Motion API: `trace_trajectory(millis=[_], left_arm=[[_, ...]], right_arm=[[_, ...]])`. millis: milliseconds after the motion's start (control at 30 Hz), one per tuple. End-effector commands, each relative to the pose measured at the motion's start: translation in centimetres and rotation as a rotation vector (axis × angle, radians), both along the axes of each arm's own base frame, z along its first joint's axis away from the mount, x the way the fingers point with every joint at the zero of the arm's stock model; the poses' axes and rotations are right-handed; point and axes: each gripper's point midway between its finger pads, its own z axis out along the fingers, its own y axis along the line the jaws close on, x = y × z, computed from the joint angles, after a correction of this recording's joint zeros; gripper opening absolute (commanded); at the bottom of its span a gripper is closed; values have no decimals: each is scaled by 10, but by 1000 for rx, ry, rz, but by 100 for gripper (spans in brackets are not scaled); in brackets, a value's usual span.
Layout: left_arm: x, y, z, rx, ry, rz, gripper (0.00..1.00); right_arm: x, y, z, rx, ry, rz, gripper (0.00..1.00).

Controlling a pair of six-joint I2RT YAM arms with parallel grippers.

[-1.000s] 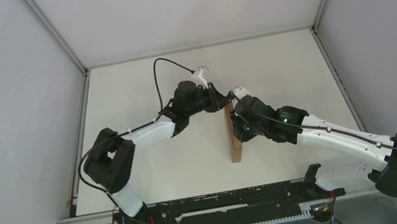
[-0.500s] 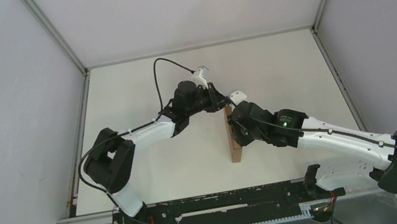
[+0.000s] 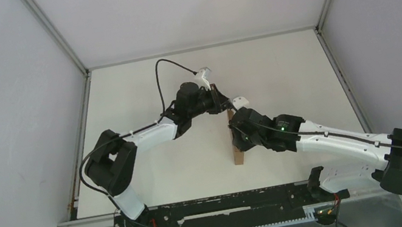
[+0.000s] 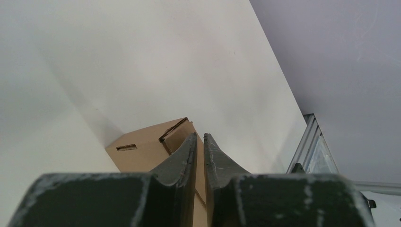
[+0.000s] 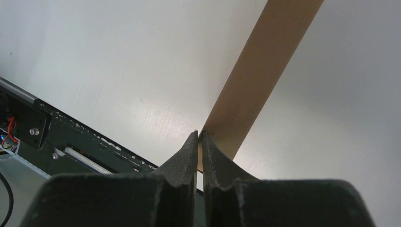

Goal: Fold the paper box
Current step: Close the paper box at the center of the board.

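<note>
Left gripper (image 4: 199, 135) and right gripper (image 5: 199, 132) are both drawn narrow, and each shows a sliver of brown cardboard in the slit between its fingers. From this, each appears to be pressing against the paper box (image 3: 238, 155) rather than closing on air.

Beneath them spreads the white desk (image 3: 277, 70). The box stands on it on a thin edge and reads from above as a slim brown strip. Its long axis runs straight out from the arm bases toward the back of the desk.

The left gripper reaches in from the left and meets the box at its far end. Just ahead of its fingertips, the box's end face shows a small slot (image 4: 126, 147).

The right gripper comes in from the opposite side and presses on the upper edge nearer the middle. Beyond its fingertips the cardboard runs on as a long straight band. From above, the near end of the box juts free past this gripper, toward the bases.

By that showing, the right arm is the closer one to the loose near end. Any coming fold looks likely to turn on the lengthwise line between the two grippers.
</note>
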Motion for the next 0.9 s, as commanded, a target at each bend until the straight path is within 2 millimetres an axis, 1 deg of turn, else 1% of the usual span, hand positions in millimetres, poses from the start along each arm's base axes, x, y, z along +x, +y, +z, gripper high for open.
trace_trajectory(millis=[0, 100, 167, 233, 333, 500, 567, 667, 867], left_arm=[[-14, 16, -35, 97, 75, 13, 16], [-13, 16, -34, 97, 74, 15, 15], [-13, 16, -34, 97, 75, 15, 15], [-13, 16, -34, 97, 73, 13, 15], [-13, 16, -34, 102, 73, 14, 15], [-12, 16, -34, 103, 72, 13, 15], [-13, 16, -34, 103, 72, 12, 15], [-13, 16, -34, 103, 73, 12, 15], [-13, 16, -35, 105, 75, 13, 15]], right_arm=[[-7, -12, 7, -6, 2, 0, 15], [1, -12, 35, 33, -67, -7, 17], [6, -13, 50, 56, -102, -17, 19], [10, -14, 58, 54, -112, -20, 20], [11, -11, 59, 42, -109, -12, 20], [7, -9, 48, 15, -73, 4, 19], [3, -7, 41, -4, -54, 14, 19], [-3, -10, 25, -34, -20, 13, 19], [-19, -16, -21, -91, 103, 18, 19]])
